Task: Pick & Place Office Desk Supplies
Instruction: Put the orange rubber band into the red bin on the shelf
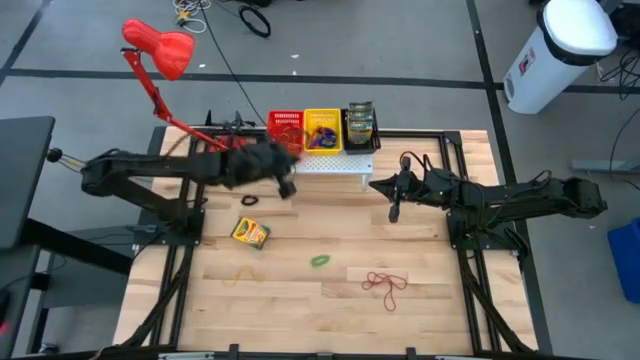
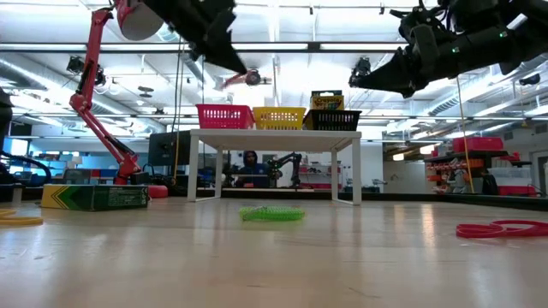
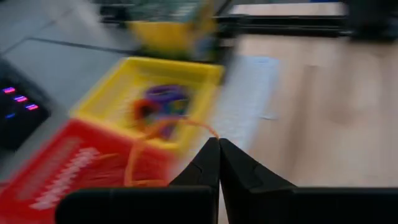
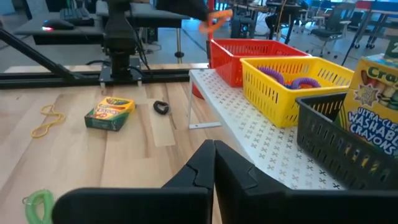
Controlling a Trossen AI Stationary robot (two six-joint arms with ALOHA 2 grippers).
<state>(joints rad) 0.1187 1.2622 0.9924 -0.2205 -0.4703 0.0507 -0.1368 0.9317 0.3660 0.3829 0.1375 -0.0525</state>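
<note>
Pale wooden table (image 1: 300, 300) carries a white rack (image 1: 340, 165) at its far edge with red (image 1: 285, 128), yellow (image 1: 322, 128) and black baskets. Left gripper (image 3: 217, 163), raised beside the rack, pinches an orange rubber band (image 3: 140, 155). Green-and-yellow crayon box (image 1: 250, 233) lies left of centre. Right gripper (image 4: 214, 163) hovers clamped together, empty.

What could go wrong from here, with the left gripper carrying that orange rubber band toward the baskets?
The left gripper is shut on only a thin orange rubber band, whose loop dangles over the red basket beside the yellow basket; it may slip or land in the wrong one. The motion looks fast, so the band might snag a basket rim.
</note>
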